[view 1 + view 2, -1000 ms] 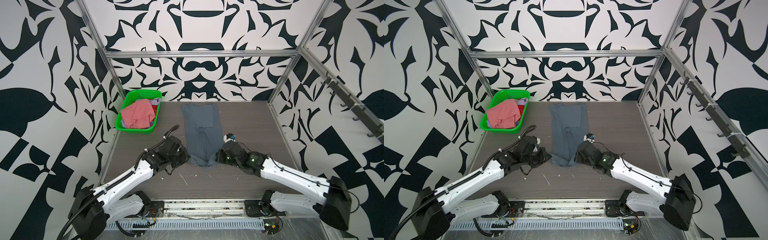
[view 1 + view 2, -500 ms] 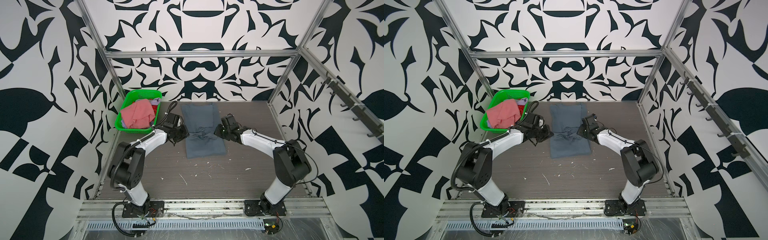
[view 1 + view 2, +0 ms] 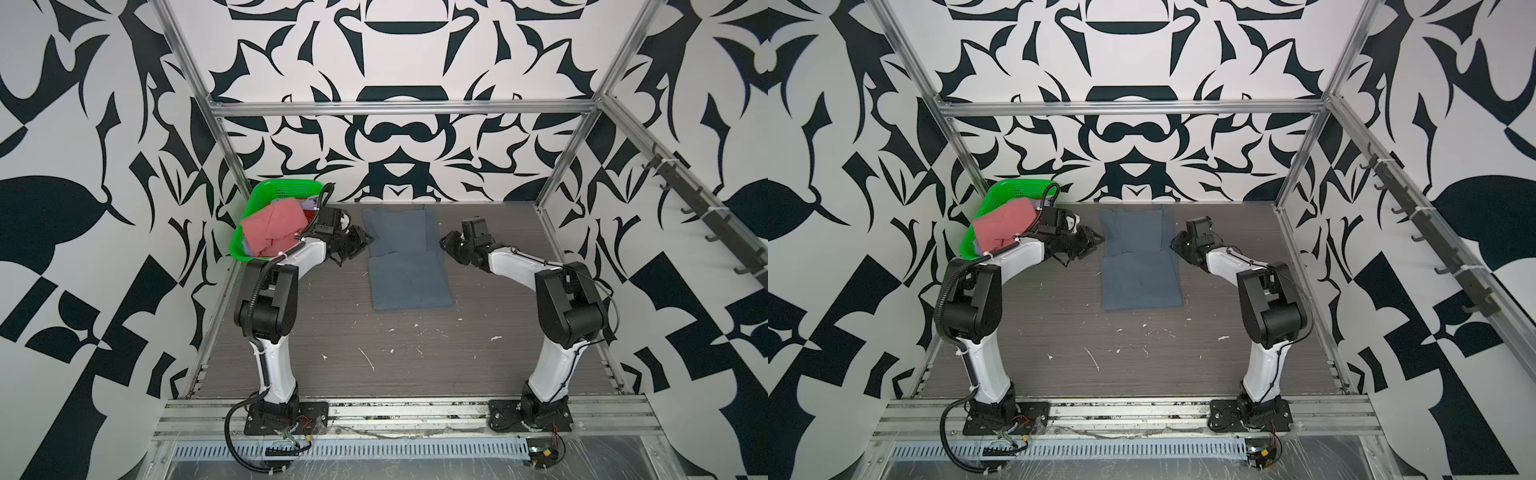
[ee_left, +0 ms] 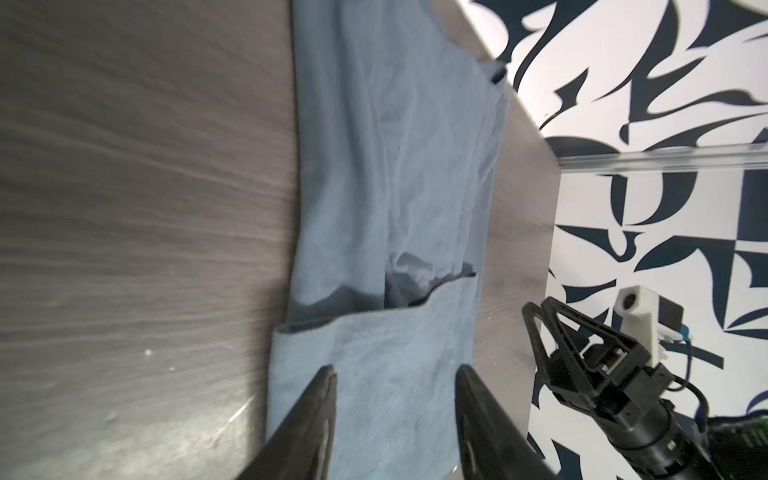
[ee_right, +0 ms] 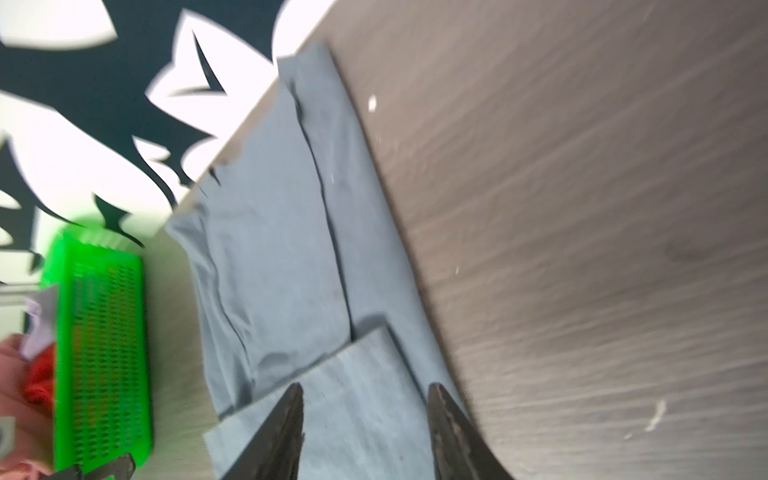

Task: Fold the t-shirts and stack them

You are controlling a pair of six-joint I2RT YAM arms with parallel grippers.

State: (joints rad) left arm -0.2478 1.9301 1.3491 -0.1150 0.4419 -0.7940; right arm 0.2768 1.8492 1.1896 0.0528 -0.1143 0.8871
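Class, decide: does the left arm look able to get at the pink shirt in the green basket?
Probably yes: the pink shirt lies uncovered, uppermost in the basket, right beside the left arm; its open, empty jaws only face away.

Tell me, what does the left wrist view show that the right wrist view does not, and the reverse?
Only the left wrist view shows the right end effector from outside, with a white part mounted behind it. Only the right wrist view shows the green basket with red cloth beside its wall. Both show the blue-grey t-shirt, partly folded over itself, lying on the table, each seen between the viewing arm's own open end effector; in the left wrist view that is the left end effector.
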